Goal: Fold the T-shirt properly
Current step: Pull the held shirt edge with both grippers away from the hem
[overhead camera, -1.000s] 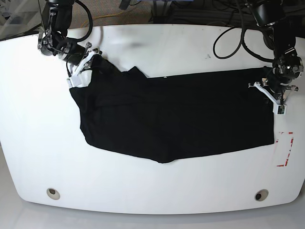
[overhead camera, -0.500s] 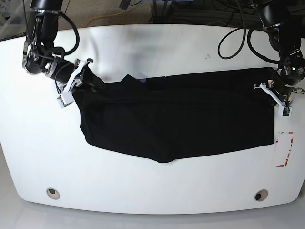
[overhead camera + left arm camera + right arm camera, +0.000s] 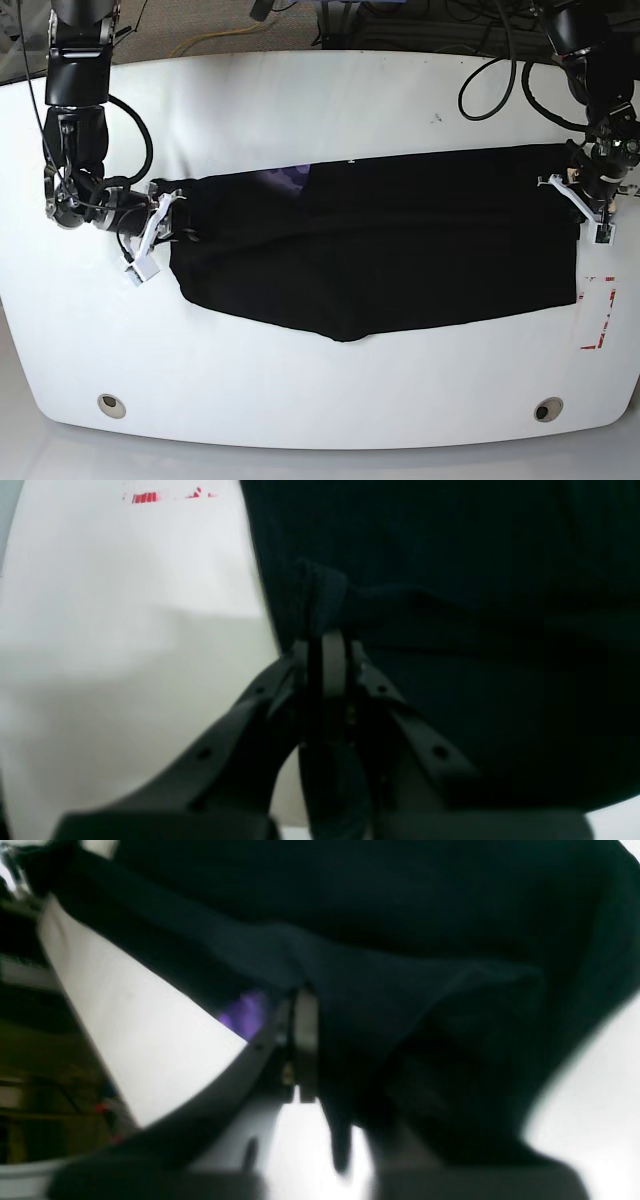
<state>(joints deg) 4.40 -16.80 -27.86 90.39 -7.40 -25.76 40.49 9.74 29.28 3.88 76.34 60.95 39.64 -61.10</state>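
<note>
Both end effectors meet the T-shirt [image 3: 380, 240], spread flat across the white tabletop [image 3: 320, 400]; we see the left end effector [image 3: 327, 645] clamped on its edge; the right end effector [image 3: 300, 1030], by the purple patch [image 3: 245, 1012], grips it too.

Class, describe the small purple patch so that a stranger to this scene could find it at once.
Start at the white table and find the black T-shirt spread across it. Along the shirt's far edge, toward the right gripper, sits the purple patch, the only colour on the dark cloth.
</note>
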